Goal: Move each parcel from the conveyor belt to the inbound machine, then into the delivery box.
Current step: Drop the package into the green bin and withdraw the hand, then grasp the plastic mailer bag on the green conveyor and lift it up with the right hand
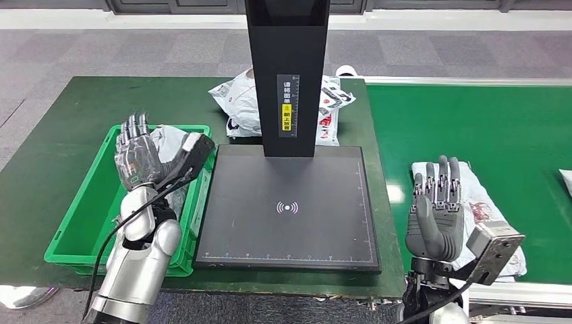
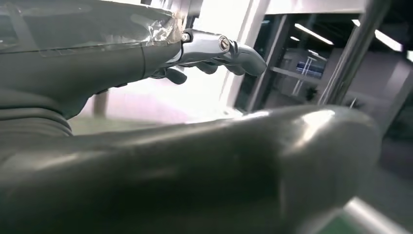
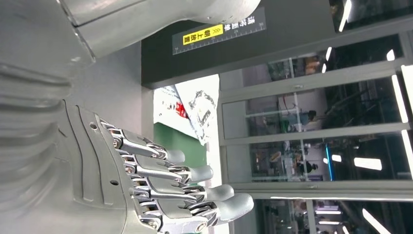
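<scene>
Head view: the left robot hand, fingers spread and holding nothing, hangs over the green delivery box, where a grey parcel lies. The right robot hand, likewise released, hovers above a white parcel on the green conveyor belt. Another parcel rests on the tabletop behind the black inbound machine. Right wrist view: the machine's yellow label and glass doors, beyond the head view's reach.

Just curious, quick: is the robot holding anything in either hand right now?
Left hand: open, holding nothing, above the green crate.
Right hand: open, empty, over a parcel.
</scene>
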